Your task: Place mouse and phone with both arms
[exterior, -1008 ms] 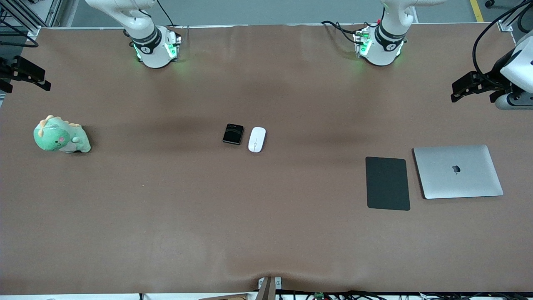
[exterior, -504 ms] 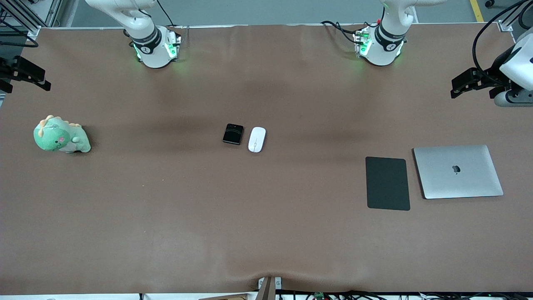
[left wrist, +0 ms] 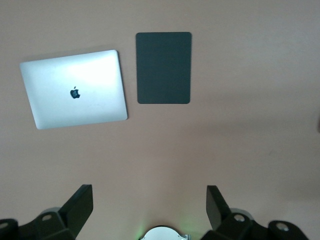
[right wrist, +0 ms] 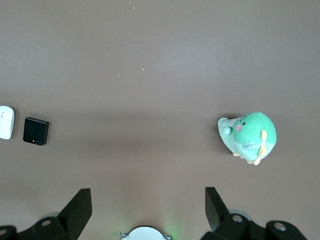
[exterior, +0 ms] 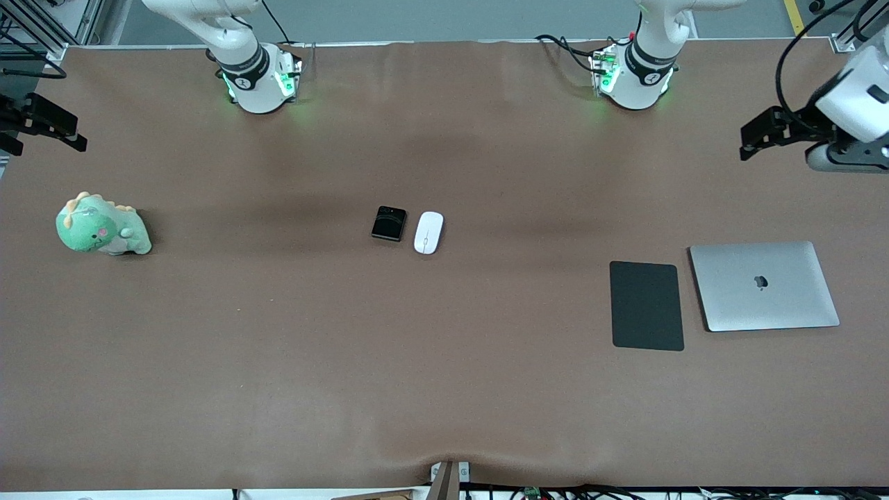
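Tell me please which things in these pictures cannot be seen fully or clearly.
- Right gripper: front view, cut off by the picture's edge.
- Mouse: right wrist view, partly cut by the edge.
- Phone: front view, markings too small to read.
- Left gripper: left wrist view, only its open fingers show.

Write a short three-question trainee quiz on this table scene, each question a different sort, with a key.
1. True or false: the left gripper holds the mouse.
2. What lies beside the laptop? A) phone B) black pad C) plush dinosaur
3. Fill in: the right gripper is open, with the plush dinosaur toward the ____ arm's end of the table.

Key: 1 false; 2 B; 3 right.
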### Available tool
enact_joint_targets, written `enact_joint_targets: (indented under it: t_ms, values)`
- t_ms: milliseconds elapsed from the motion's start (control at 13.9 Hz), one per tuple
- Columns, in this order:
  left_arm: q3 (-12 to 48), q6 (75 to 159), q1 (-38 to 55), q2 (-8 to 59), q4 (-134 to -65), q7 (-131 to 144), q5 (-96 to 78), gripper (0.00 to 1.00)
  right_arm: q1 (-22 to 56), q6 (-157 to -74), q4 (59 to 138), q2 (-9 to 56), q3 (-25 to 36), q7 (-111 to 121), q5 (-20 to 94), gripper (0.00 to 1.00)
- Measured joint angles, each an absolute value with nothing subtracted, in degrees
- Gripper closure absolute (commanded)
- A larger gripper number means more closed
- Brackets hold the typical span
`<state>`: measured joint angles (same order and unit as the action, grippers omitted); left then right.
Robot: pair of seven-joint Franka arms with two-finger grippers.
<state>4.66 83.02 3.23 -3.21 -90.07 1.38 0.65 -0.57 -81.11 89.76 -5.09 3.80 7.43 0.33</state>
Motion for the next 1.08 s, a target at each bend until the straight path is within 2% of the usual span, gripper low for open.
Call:
enact_joint_targets:
  t_ms: [360,720,1080]
  values:
    - [8.7,82.7,3.5,-3.3,-89.0,1.7,0.6,0.0,-0.6,-81.3,89.8,-4.8,3.7,7.4,0.4,0.0]
    - [9.4,81.7,3.6,-3.2,-89.0,1.7,-1.4,0.0,-0.5,-81.5,89.6,-3.8,3.5,7.4,0.5,0.0]
    - [16.7,79.8,4.2,-2.2,-89.5,6.8,-2.0,0.0,-0.9,-82.2,89.6,-1.7,4.0,7.4,0.5,0.0]
